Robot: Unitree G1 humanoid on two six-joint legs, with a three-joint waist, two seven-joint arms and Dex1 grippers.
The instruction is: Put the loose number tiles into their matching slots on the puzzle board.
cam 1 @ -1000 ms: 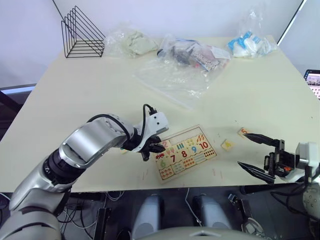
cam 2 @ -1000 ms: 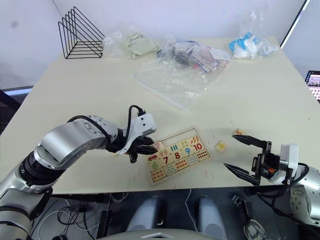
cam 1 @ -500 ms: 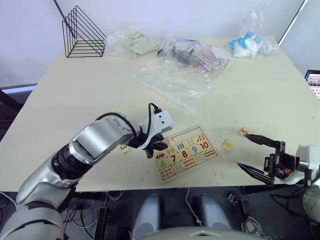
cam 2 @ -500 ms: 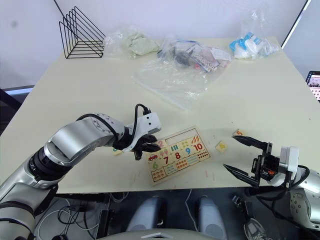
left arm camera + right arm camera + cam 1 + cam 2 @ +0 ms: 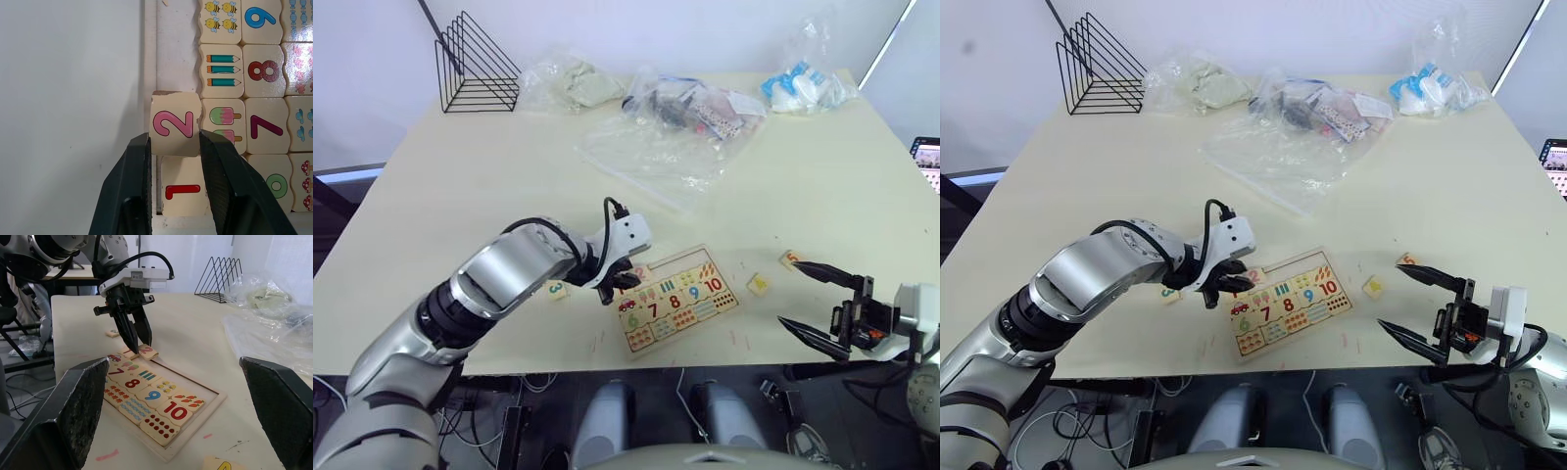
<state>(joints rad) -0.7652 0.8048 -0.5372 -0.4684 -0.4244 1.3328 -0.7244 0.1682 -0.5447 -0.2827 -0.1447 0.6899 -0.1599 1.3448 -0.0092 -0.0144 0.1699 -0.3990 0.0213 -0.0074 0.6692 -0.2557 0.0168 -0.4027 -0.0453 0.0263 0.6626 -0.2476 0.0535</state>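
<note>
While the pale wooden puzzle board [image 5: 678, 299] lies flat near the desk's [image 5: 460, 176] front edge, its raised rim frames rows of wavy-edged number and picture tiles, with bare square matching slots [image 5: 177, 44] left open along the top row. At the board's left end the left tool [image 5: 174, 149] has its two black fingers clamped on the sides of the pink "2" tile [image 5: 175, 125], which sits tilted, one edge over the red "1" tile [image 5: 182, 192]. A "3" tile [image 5: 554, 289] lies on the desk just left of the board; a "4" tile [image 5: 759, 284] and a "5" tile [image 5: 789, 259] lie to its right. The right tool [image 5: 818, 304] hovers over the desk's right front area, fingers spread wide apart. Crinkled clear plastic bags [image 5: 656, 157] and a black wire rack [image 5: 475, 67] sit further back.
</note>
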